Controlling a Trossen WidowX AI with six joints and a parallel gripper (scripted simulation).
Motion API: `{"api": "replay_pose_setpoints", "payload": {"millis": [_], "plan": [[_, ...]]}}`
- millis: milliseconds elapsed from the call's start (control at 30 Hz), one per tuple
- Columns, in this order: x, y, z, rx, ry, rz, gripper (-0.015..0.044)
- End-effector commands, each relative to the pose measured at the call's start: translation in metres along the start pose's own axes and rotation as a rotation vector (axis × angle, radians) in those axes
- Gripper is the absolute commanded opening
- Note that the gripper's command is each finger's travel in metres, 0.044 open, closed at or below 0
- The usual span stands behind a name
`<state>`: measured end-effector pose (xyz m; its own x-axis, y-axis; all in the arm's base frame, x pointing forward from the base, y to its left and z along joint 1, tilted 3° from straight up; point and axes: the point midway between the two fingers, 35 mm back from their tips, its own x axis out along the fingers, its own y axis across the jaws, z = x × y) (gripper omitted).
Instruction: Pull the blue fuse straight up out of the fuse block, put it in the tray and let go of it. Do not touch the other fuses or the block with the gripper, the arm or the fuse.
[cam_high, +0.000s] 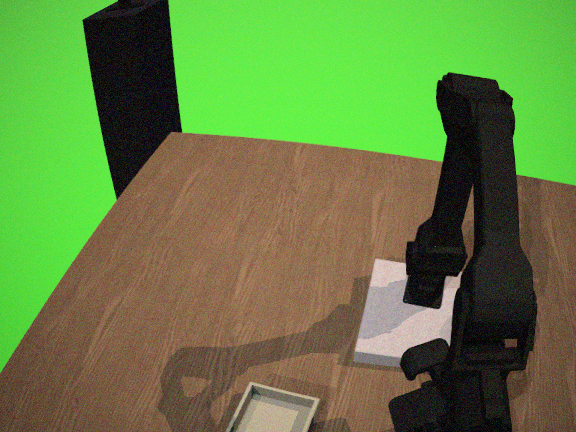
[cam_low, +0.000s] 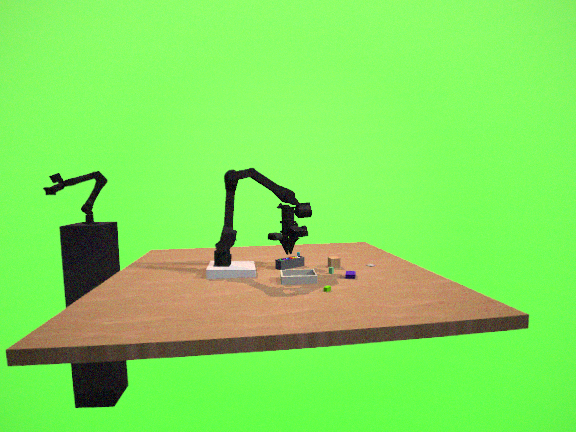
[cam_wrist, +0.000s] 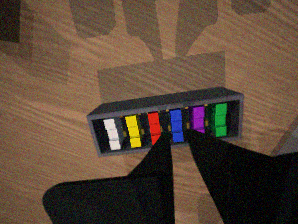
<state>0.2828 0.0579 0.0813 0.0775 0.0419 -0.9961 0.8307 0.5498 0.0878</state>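
Observation:
The blue fuse sits in the dark grey fuse block, between the red fuse and the purple fuse. My gripper points down above the block, its fingers a narrow gap apart with nothing between them. In the wrist view the fingertips overlap the near edge of the fuse row, around the blue fuse's lower end. The tray stands in front of the block in the exterior view and is empty. In the top view the fingertips and the block are out of view.
White fuse, yellow fuse and green fuse fill the row. A wooden box, teal cylinder, purple block and green block stand right of the block and tray. My base plate is left.

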Motion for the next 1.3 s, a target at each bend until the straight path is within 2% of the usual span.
{"api": "replay_pose_setpoints", "payload": {"millis": [0, 1267], "plan": [[0.007, -0.002, -0.001, 0.003, 0.004, -0.01, 0.0069], [0.025, -0.003, -0.001, 0.003, 0.004, -0.01, 0.0069]]}}
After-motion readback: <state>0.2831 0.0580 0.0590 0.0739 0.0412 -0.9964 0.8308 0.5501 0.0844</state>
